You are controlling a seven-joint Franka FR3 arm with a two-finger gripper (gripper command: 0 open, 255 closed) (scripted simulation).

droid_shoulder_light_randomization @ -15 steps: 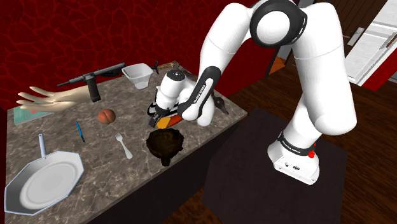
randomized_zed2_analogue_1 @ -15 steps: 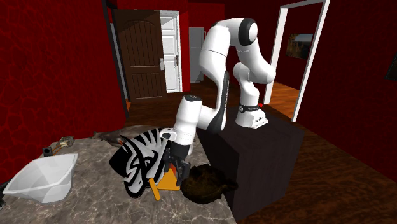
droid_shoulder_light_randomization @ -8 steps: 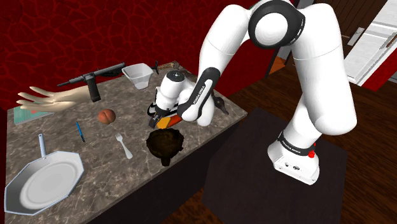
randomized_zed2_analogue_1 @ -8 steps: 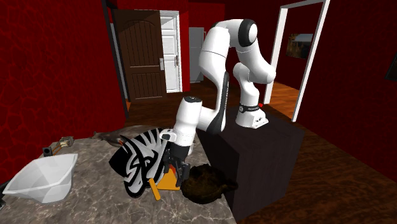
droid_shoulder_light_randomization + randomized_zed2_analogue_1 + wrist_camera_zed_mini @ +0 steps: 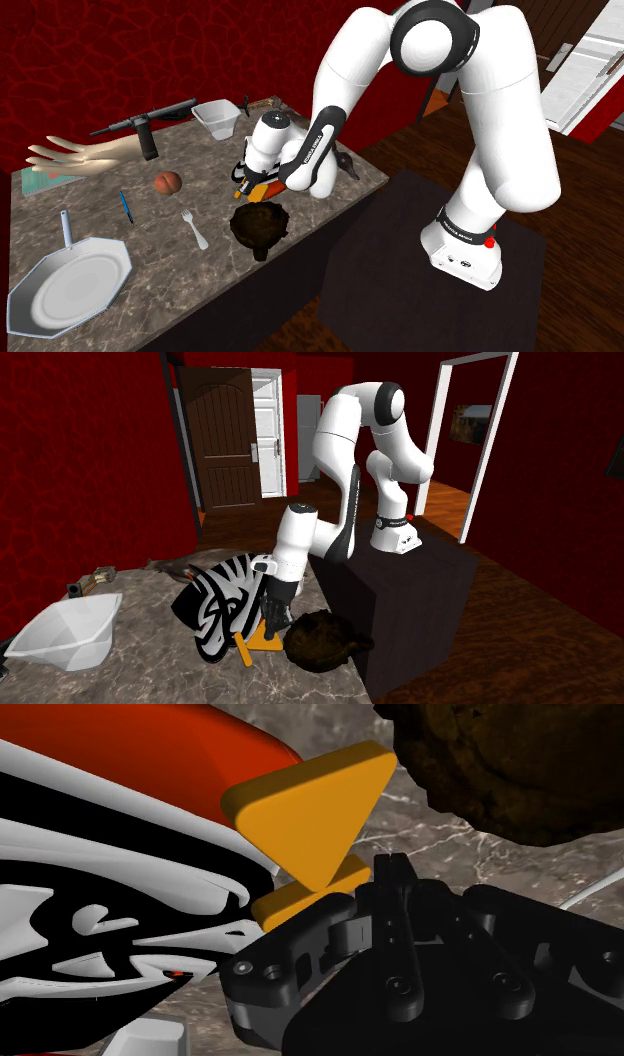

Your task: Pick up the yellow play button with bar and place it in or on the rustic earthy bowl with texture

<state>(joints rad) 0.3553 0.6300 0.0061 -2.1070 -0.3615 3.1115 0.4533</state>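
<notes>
Jaws: could not tell whether clenched or released; the black hand body hid the contact in the wrist view. Gripper (image 5: 273, 620) was low over the worktop (image 5: 150, 235) and right at the button (image 5: 312, 812), with the button's bar partly behind the hand.

Button: yellow triangle with a bar, at the worktop level near the edge that faces the stand. It was between a black-and-white striped object (image 5: 222, 602) and the bowl (image 5: 322, 640), close to both. No lift was evident.

Bowl: dark brown, rough-surfaced, sitting at that same edge, just beside the button and seemingly empty.

Step, judged: the grasp of the button, at or about closure. Transfer not begun.

Next move, judged: confirm a firm hold on the button, then a straight lift to clear the striped object and the bowl's rim. After that only a short carry toward the edge is needed, with release over the bowl's middle. The tight spacing leaves little room for sideways drift.
</notes>
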